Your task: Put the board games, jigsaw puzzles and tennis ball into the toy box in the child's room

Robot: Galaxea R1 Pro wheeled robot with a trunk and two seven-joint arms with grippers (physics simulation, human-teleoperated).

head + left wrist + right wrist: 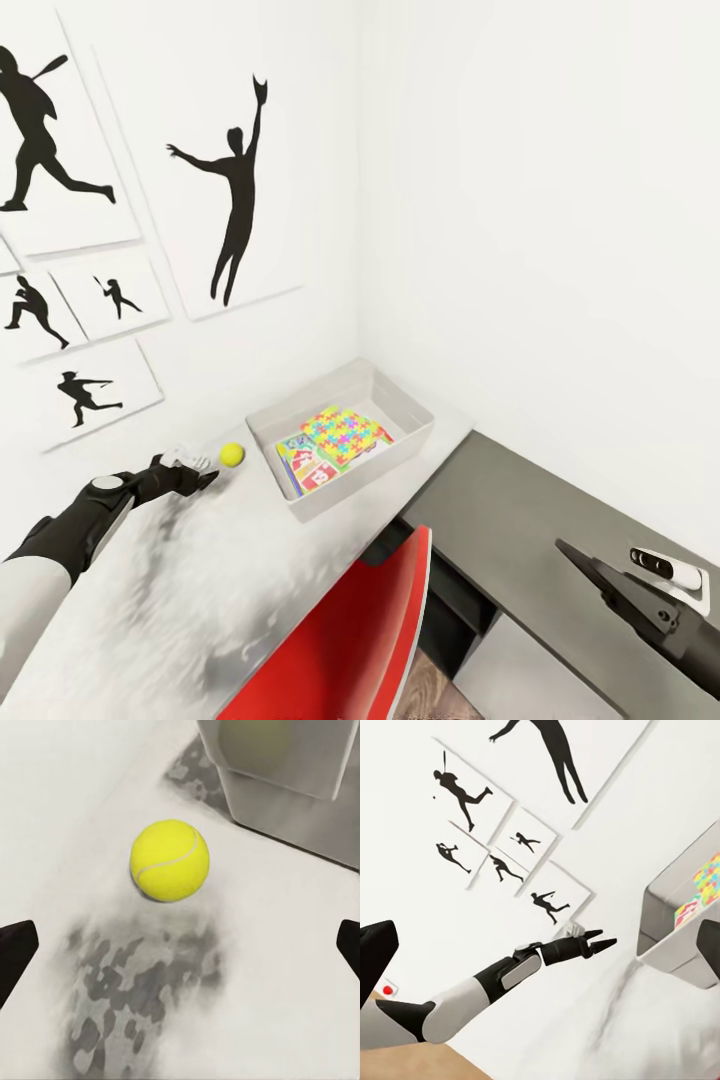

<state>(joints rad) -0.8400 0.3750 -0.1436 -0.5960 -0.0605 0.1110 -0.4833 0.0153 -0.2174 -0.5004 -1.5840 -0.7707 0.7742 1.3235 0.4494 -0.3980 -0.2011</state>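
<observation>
The yellow-green tennis ball (232, 454) lies on the pale table (190, 590), just left of the light-grey toy box (420, 412). My left gripper (207, 472) is open just left of the ball. In the left wrist view the ball (169, 860) sits ahead of the gripper (180, 945), apart from both dark fingertips (15, 956). Inside the toy box lie a multicoloured jigsaw puzzle (345, 428) and a printed board game (312, 466). My right gripper (582, 562) hangs open and empty over the lower dark desk section. From the right wrist I see the left gripper (598, 941) and the toy box (679, 937).
A red chair back (350, 640) stands against the table's front edge. The dark-grey lower desk section (540, 500) runs along the right wall. Black sports-silhouette pictures (235, 190) hang on the white wall behind the table. The toy box sits in the corner.
</observation>
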